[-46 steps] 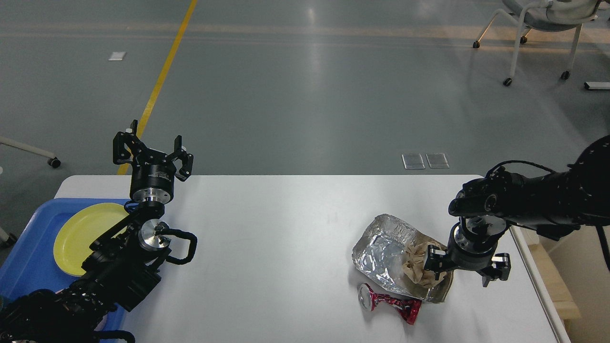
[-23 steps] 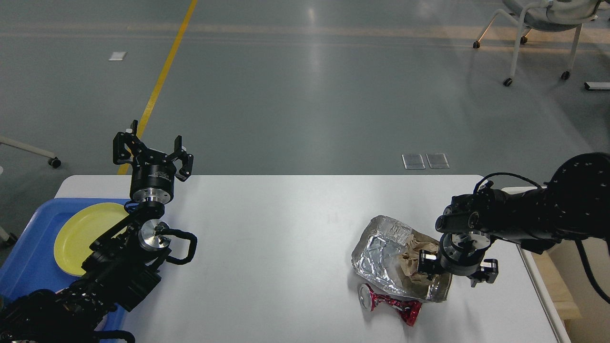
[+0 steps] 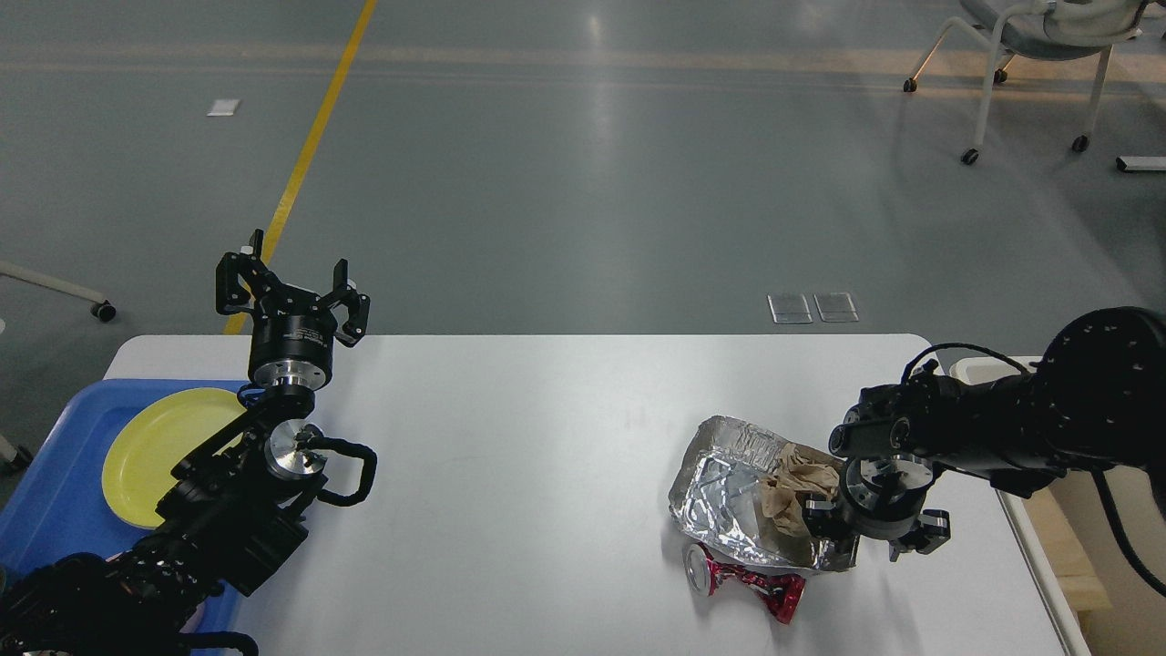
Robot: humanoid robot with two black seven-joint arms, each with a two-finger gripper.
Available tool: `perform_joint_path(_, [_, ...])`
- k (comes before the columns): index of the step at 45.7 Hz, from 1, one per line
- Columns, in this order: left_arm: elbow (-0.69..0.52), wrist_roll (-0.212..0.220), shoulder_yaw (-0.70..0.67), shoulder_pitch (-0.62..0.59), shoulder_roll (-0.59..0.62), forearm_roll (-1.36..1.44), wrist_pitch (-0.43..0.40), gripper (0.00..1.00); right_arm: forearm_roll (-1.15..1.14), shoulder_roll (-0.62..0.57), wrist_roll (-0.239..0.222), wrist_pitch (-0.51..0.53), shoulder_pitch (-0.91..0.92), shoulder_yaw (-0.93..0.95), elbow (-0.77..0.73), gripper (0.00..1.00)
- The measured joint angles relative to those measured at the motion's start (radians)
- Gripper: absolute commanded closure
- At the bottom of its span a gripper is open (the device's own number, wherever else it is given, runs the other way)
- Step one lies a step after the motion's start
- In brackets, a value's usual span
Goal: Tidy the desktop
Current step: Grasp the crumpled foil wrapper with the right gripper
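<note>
The bench (image 3: 510, 474) has a smooth white top with a soft sheen. On it, the tray (image 3: 729, 492) is thin crinkled foil, mirror-bright and creased all over. The wad (image 3: 794, 487) in it looks like brown paper, matt and crumpled. The crushed can (image 3: 747, 581) is glossy red metal with a silvery end. The plate (image 3: 155, 451) looks like smooth yellow plastic, and the bin (image 3: 55, 492) beneath it is smooth blue plastic. The floor (image 3: 583, 182) is grey and faintly glossy.

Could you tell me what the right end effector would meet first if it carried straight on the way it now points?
The right end effector points down at the near right edge of the foil tray, beside the crumpled paper. It would probably meet that foil edge first, then the desktop. Depth is hard to judge.
</note>
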Motion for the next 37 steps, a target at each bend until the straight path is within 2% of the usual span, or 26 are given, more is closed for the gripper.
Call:
perform_joint_path(30, [0.0, 0.0, 0.0, 0.0, 0.0, 0.0, 0.0, 0.0, 0.005, 0.002, -0.01, 0.0, 0.048, 0.01, 0.04, 1.0])
perform_joint_path(37, [0.0, 0.0, 0.0, 0.0, 0.0, 0.0, 0.0, 0.0, 0.014, -0.019, -0.01, 0.079, 0.122, 0.015, 0.076, 1.0])
